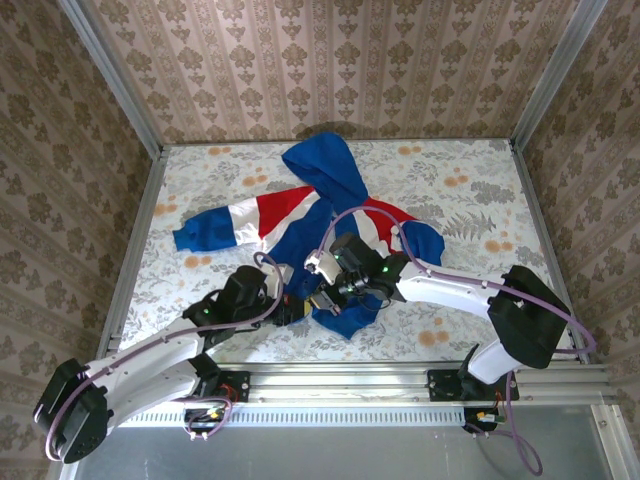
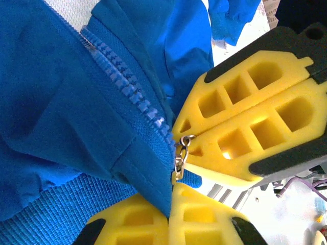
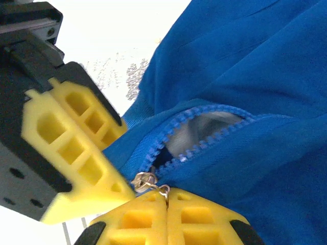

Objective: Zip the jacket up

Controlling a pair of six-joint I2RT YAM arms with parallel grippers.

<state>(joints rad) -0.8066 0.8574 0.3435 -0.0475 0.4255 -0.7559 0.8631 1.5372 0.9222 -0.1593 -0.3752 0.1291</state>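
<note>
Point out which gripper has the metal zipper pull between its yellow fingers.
The right gripper: its yellow fingers are shut on the small silver zipper pull. The left gripper instead clamps the bottom edge of the royal-blue fabric jacket.

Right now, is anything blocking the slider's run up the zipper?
Nothing visible does. The right gripper pinches the zipper pull, and the open teeth above it lie bare. Farther up, the right arm hides the jacket front in the top view.

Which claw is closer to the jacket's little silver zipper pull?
Right. The right gripper pinches the silver metal zipper pull; the left gripper clamps the blue fabric jacket just beside it.
</note>
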